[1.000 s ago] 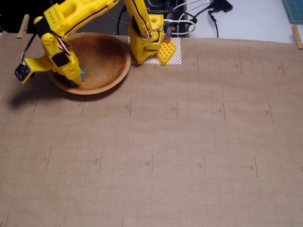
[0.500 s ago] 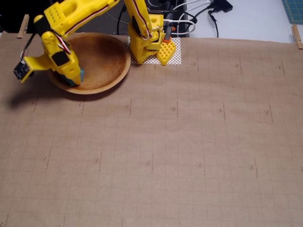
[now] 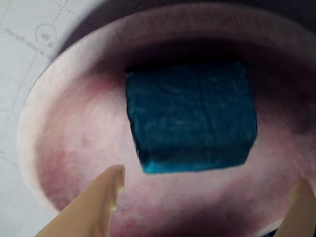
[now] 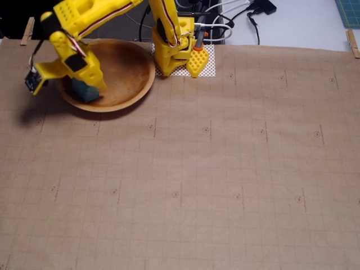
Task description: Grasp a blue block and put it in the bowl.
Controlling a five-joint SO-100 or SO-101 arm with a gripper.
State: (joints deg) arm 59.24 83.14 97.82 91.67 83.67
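The blue block [image 3: 190, 116] lies inside the wooden bowl [image 3: 69, 123], close under the wrist camera. My gripper [image 3: 207, 178] is open. Its two tan fingertips [image 3: 111, 182] show at the bottom left and bottom right, spread wider than the block and not touching it. In the fixed view the yellow gripper [image 4: 87, 83] hangs over the left part of the bowl [image 4: 132, 67], and the block [image 4: 84, 91] shows just beneath it on the bowl's floor.
The table is covered with brown gridded paper [image 4: 214, 169]. The arm's yellow base [image 4: 177, 50] stands on a white mat right of the bowl. Cables [image 4: 236, 17] lie behind it at the back edge.
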